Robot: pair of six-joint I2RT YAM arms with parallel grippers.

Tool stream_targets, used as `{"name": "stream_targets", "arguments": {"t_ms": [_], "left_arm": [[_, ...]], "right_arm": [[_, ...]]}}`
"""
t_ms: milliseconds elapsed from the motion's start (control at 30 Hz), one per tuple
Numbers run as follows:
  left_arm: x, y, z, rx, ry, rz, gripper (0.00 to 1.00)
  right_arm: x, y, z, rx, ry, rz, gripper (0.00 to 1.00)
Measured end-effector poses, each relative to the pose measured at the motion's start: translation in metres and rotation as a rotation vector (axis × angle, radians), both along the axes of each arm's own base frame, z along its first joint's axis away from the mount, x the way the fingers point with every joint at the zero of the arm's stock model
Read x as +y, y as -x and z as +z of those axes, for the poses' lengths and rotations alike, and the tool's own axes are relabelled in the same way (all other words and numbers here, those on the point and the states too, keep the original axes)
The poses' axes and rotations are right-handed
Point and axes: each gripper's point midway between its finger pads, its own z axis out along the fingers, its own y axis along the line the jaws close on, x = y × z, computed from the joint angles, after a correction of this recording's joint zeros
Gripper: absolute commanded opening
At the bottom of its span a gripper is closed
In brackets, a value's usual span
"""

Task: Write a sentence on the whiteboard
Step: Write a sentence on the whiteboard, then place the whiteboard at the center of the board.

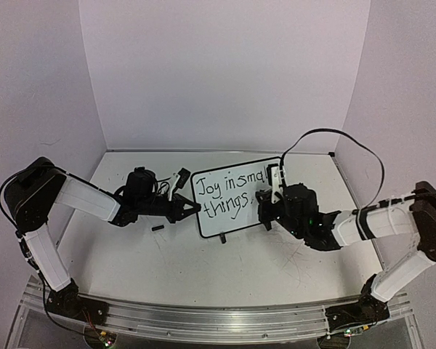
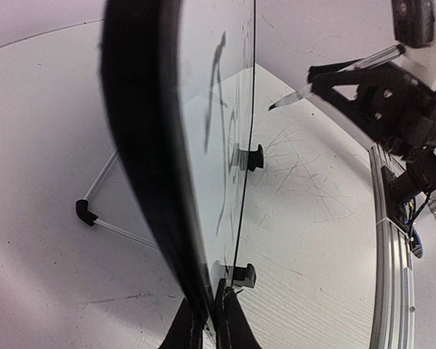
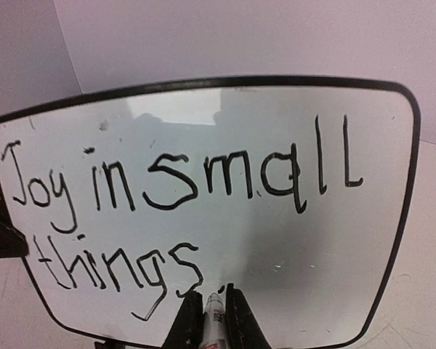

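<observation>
The whiteboard [image 1: 236, 224] stands tilted at mid-table on small black feet [image 2: 251, 156], its frame [image 2: 142, 145] seen edge-on in the left wrist view. The sentence [image 1: 225, 195] in black marker reads "Joy in small things." in two lines [image 3: 182, 182]. My left gripper [image 1: 192, 209] is shut on the board's left edge, fingers [image 2: 232, 323] pinching the frame. My right gripper [image 1: 265, 200] is shut on a white marker [image 3: 215, 323]. The marker's tip sits just off the board face [image 3: 291, 254], by the dot after "things". The marker [image 2: 363, 62] also shows from the side.
A small black cap [image 1: 158, 228] lies on the scratched tabletop left of the board. A wire stand leg [image 2: 94, 214] props the board from behind. An aluminium rail [image 1: 218, 320] runs along the near edge. Walls close in at the back and sides.
</observation>
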Motion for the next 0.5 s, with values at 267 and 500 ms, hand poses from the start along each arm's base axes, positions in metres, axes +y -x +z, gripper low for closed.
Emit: {"name": "stream_targets", "arguments": {"t_ms": [267, 500], "left_arm": [[0.002, -0.004, -0.002, 0.010, -0.007, 0.025, 0.12], [0.012, -0.014, -0.011, 0.023, -0.046, 0.081, 0.21]], "right_arm": [[-0.016, 0.030, 0.074, -0.059, -0.154, 0.066, 0.00], [-0.032, 0.038, 0.063, -0.023, -0.097, 0.040, 0.00]]}}
